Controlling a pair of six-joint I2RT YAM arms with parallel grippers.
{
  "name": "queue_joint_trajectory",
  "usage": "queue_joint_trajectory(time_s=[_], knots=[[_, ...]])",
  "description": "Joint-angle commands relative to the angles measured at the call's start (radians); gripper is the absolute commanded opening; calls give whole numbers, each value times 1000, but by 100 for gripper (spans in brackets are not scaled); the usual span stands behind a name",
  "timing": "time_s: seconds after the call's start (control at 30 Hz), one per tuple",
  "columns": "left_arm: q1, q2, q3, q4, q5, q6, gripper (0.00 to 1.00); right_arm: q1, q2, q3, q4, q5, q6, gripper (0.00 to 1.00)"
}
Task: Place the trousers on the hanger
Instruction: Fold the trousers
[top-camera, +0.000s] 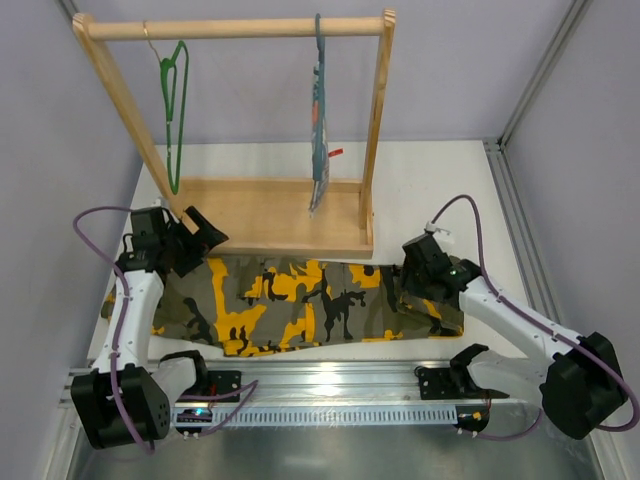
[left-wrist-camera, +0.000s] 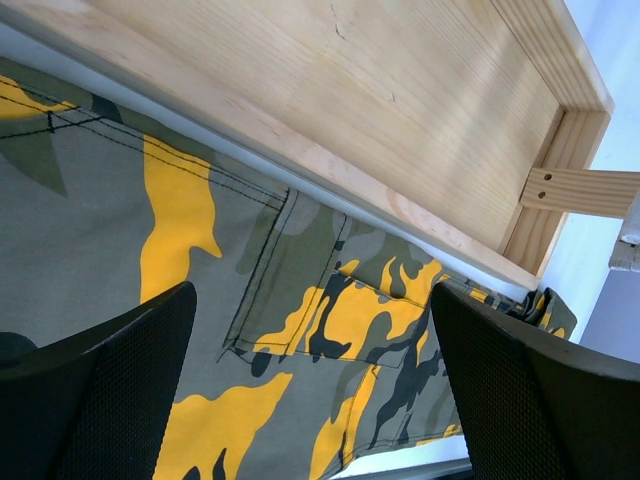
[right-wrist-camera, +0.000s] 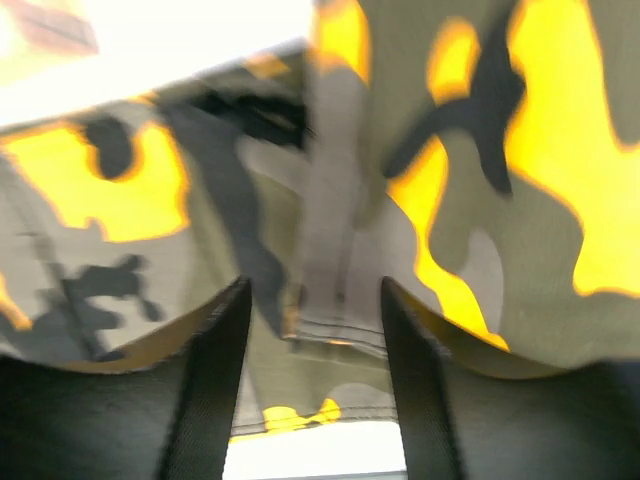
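trousers (right-wrist-camera: 330, 230) blurred close up, right fingers (right-wrist-camera: 205, 400) cut off below

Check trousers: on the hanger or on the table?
On the table: the trousers lie flat before the wooden rack, while the green hanger hangs bare from its rail.

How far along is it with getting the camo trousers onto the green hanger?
Early. Done: the trousers lie spread flat on the table in front of the rack. In hand: the left tool is open above one end, the right tool sits jaws apart at the other; neither clearly grips. Remaining: the green hanger hangs bare on the rail, so all the hanging remains.
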Motion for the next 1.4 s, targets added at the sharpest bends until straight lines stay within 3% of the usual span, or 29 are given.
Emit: queue_joint_trajectory(time_s=[0.0,0.2,0.4,0.53,0.8,1.1,1.2,1.37], knots=[[-3,-25,-1,6,-7,21,100,7,7,110,-11,50,-135,59],[-3,-22,-1,7,-7,22,100,7,205,194,-39,101,-256,60],[-3,-21,2,-2,-2,32,100,13,308,204,-45,60,-215,48],[-2,-21,-1,3,2,29,100,72,297,176,-42,55,-186,39],[-3,-4,2,1,14,30,100,98,222,145,-53,-51,-154,38],[-3,-4,-1,4,11,27,100,98,193,58,-10,-46,-155,38],[-3,-8,-3,4,10,29,100,99,185,69,-28,-25,-148,33],[-2,-16,-4,1,2,29,100,98,150,67,-48,-20,-146,17]])
